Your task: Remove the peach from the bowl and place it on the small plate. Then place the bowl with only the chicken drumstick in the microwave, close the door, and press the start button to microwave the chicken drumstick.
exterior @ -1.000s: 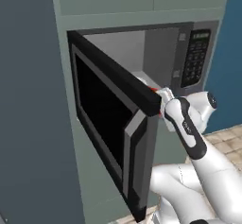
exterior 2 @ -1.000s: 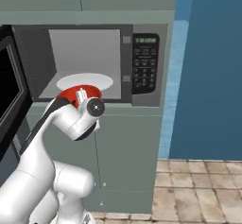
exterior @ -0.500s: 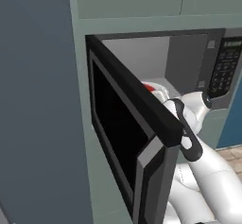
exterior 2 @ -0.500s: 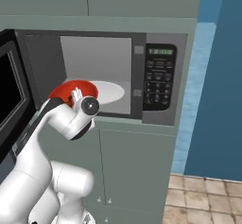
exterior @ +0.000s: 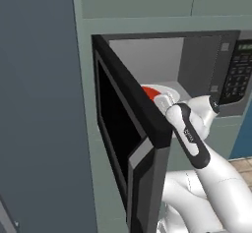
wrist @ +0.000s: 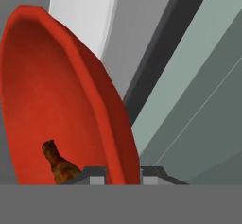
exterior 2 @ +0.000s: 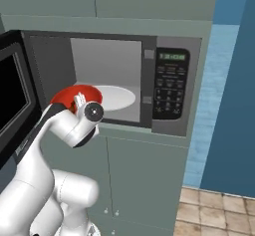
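My gripper [wrist: 124, 175] is shut on the rim of the red bowl [wrist: 56, 100], one fingertip on each side of the wall. The dark brown chicken drumstick [wrist: 59, 164] lies inside the bowl, which is tilted in the hand view. In the right base view the bowl [exterior 2: 67, 96] hangs at the front left of the microwave's [exterior 2: 172, 85] open cavity, near the white turntable [exterior 2: 114, 96]. The left base view has the bowl [exterior: 149, 92] just past the edge of the open door [exterior: 128, 129]. The peach and the small plate are out of view.
The door swings out to the left, close beside my forearm [exterior: 189, 138]. The keypad panel [exterior: 240, 74] sits right of the cavity. Grey cabinets [exterior 2: 134, 180] are above and below, a blue wall [exterior 2: 234, 105] to the right, and a tall dark panel [exterior: 39, 104] to the left.
Both base views have shifted and the microwave looks larger, so the base has driven nearer. The bowl stays in my gripper at the front of the cavity.
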